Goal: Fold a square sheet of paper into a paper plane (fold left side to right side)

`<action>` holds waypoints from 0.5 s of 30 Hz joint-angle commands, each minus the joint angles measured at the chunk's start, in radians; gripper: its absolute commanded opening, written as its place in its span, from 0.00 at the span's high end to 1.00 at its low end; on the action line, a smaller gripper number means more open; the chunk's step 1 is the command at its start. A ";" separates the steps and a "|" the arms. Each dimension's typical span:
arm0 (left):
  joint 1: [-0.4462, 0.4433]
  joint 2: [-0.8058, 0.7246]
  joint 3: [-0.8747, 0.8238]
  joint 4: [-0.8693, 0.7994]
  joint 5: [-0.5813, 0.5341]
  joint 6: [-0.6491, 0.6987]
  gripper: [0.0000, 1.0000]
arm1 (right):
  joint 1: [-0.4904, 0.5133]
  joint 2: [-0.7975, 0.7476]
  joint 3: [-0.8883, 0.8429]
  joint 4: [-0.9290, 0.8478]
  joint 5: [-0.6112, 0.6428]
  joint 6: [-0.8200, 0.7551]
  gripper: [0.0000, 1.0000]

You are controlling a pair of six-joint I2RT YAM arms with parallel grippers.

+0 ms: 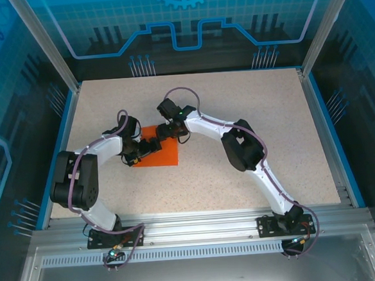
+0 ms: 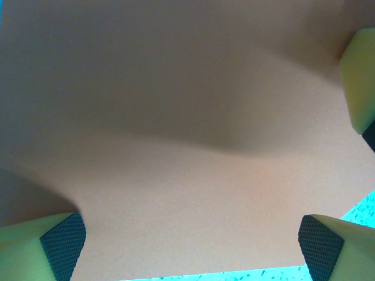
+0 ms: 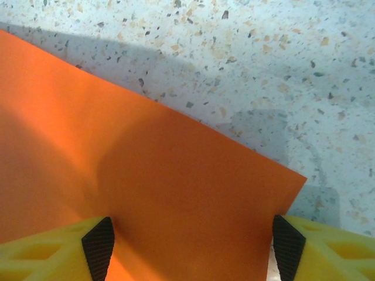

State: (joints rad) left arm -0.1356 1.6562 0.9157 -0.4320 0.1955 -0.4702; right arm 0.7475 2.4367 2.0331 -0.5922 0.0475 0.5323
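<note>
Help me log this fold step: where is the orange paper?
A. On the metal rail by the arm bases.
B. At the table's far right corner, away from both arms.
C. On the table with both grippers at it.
C: the orange paper lies on the speckled table, left gripper and right gripper both over it.

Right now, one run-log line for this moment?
orange-red square paper sheet: on table | left gripper: open, over sheet | right gripper: open, at sheet corner
</note>
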 commanded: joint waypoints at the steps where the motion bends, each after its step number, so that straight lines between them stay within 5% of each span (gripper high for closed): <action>1: 0.003 0.019 -0.008 0.021 0.015 -0.007 0.01 | 0.059 -0.019 -0.043 -0.031 -0.185 0.016 0.31; 15: 0.002 -0.075 -0.018 0.035 0.060 0.001 0.02 | 0.051 -0.079 -0.116 0.052 -0.254 0.026 0.61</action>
State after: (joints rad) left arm -0.1337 1.6337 0.9081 -0.4122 0.2165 -0.4717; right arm 0.7547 2.4020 1.9499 -0.5434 -0.1009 0.5480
